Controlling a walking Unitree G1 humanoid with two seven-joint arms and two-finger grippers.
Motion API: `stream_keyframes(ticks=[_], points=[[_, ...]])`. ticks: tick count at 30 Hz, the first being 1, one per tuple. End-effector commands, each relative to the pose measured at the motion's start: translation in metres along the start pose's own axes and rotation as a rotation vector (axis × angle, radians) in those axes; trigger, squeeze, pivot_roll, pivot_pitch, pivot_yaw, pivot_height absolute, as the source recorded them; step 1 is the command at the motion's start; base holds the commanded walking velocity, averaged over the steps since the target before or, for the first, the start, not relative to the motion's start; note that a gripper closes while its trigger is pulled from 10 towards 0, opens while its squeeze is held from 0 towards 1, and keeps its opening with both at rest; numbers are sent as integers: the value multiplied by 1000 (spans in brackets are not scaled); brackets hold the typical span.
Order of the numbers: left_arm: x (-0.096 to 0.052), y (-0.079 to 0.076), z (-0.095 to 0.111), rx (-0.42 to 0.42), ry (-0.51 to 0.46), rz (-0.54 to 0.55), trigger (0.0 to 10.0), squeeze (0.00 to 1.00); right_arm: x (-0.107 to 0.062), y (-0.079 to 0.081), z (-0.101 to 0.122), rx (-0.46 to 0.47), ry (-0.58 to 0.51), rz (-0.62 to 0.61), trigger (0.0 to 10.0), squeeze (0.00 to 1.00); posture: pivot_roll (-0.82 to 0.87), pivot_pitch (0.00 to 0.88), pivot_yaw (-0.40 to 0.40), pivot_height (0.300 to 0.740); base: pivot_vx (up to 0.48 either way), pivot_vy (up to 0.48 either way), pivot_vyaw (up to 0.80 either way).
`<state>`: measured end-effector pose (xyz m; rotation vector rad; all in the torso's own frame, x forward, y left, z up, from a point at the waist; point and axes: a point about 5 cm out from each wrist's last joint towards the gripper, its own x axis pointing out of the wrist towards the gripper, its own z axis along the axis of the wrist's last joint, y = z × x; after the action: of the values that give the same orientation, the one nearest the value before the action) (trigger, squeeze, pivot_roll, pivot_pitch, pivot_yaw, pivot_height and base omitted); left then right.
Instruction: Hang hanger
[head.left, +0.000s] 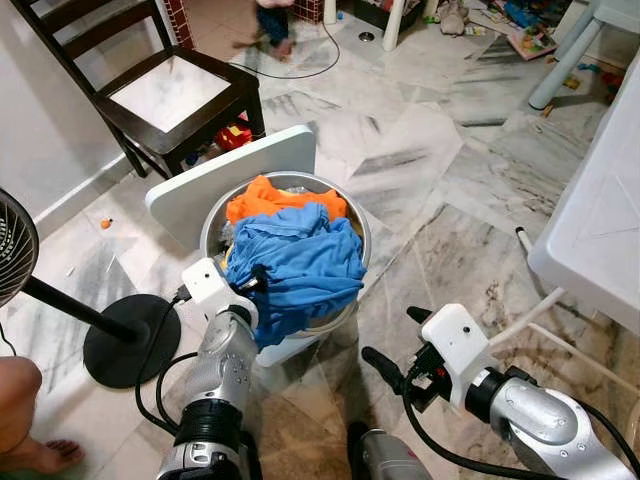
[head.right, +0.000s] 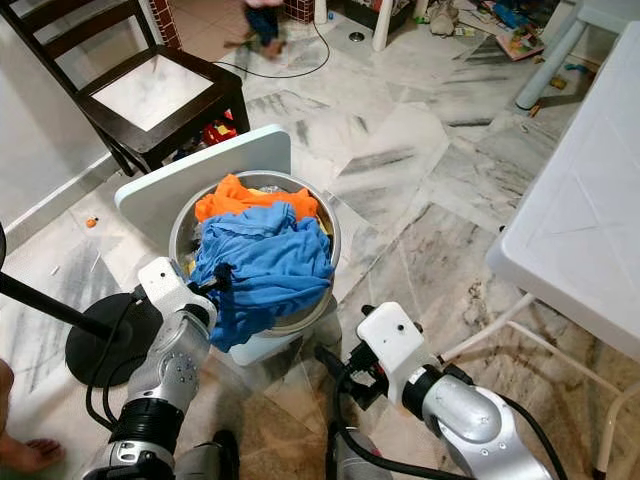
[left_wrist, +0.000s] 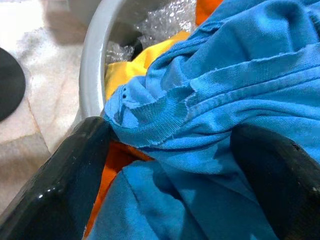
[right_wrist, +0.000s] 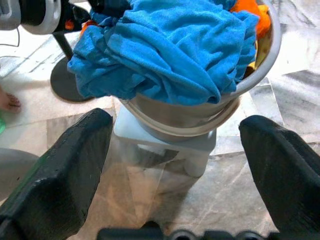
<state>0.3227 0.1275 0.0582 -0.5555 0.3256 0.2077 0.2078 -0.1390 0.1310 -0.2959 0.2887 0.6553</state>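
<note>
Reaching into a round grey basin (head.left: 355, 235) heaped with laundry, the left gripper (head.left: 252, 280) had its two black fingers (left_wrist: 65, 185) spread around a fold of blue cloth (head.left: 300, 262), touching it without pinching.

No hanger could be made out among the clothes. An orange garment (head.left: 270, 197) lay behind the blue one, and yellow fabric (left_wrist: 132, 57) showed beneath it. The basin sat on a low white stool (right_wrist: 165, 137) on the marble floor (head.left: 430, 190). The right gripper (head.left: 392, 345) hung low near the stool, fingers wide apart and empty. A dark wooden chair (head.left: 165, 95), a fan stand (head.left: 125, 345) and a white table (head.left: 600, 230) stood around, and a person's bare foot (head.left: 40, 455) was at the left.
</note>
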Motion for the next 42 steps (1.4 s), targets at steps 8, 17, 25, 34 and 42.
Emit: stream_keyframes(ticks=[8, 17, 25, 34, 42], points=[[4, 4, -3, -18, 29, -12, 3686, 0, -4, 1, 0, -3, 3, -7, 10000, 0, -260, 291, 12, 740, 0, 0, 0], [9, -5, -4, -37, 52, -103, 3608, 0, -4, 1, 1, -20, 0, -14, 10000, 0, -263, 292, 12, 740, 0, 0, 0], [11, -3, -7, -39, 69, -123, 0, 0, -4, 0, 2, -28, -1, -16, 10000, 0, -266, 292, 9, 740, 0, 0, 0], [12, 0, -7, -41, 65, -119, 0, 0, -1, -1, 1, -31, -3, -14, 10000, 0, -262, 281, 9, 740, 0, 0, 0], [13, 0, -6, -43, 57, -116, 0, 0, 1, -3, 1, -33, -6, -22, 10000, 0, -260, 269, 10, 740, 0, 0, 0]])
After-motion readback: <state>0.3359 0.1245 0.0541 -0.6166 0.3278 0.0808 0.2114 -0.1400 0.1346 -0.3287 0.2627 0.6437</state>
